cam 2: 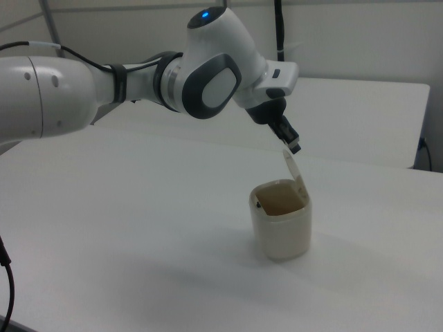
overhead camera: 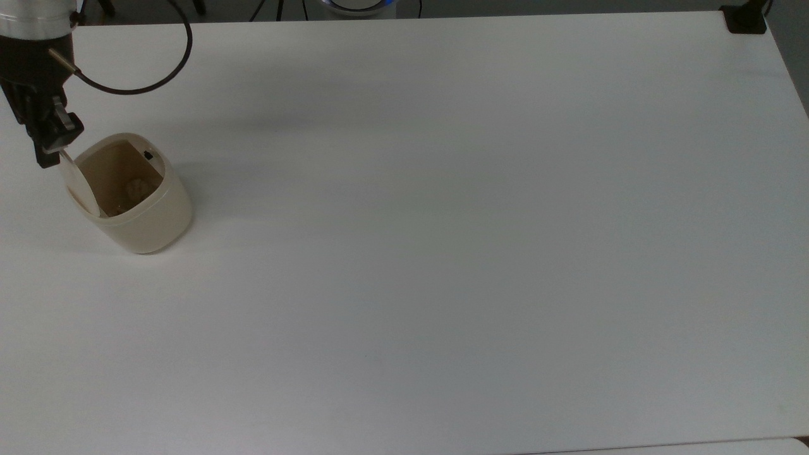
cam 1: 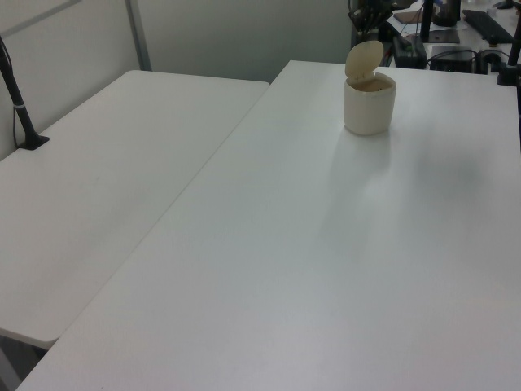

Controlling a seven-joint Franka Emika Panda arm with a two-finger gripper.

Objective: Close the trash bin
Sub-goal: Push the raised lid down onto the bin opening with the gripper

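The trash bin [overhead camera: 142,218] is a cream-beige tub near the top view's left edge. Its lid [overhead camera: 81,188] stands nearly upright on the hinge, so the bin is open, and a crumpled scrap [overhead camera: 136,188] lies inside. My gripper [overhead camera: 52,150] is shut, with its dark fingertips against the lid's top edge on the side away from the opening. In the right view the gripper [cam 2: 294,146] comes down at a slant onto the raised lid [cam 2: 297,174] above the bin [cam 2: 281,232]. The left view has the bin [cam 1: 369,106] far back with its lid [cam 1: 364,59] up.
The white table [overhead camera: 442,253] stretches wide to the top view's right of the bin. A black clamp [overhead camera: 746,19] sits at its far right corner. A black cable [overhead camera: 136,85] loops from the arm. In the left view a second table [cam 1: 98,179] adjoins, with a black post [cam 1: 20,106].
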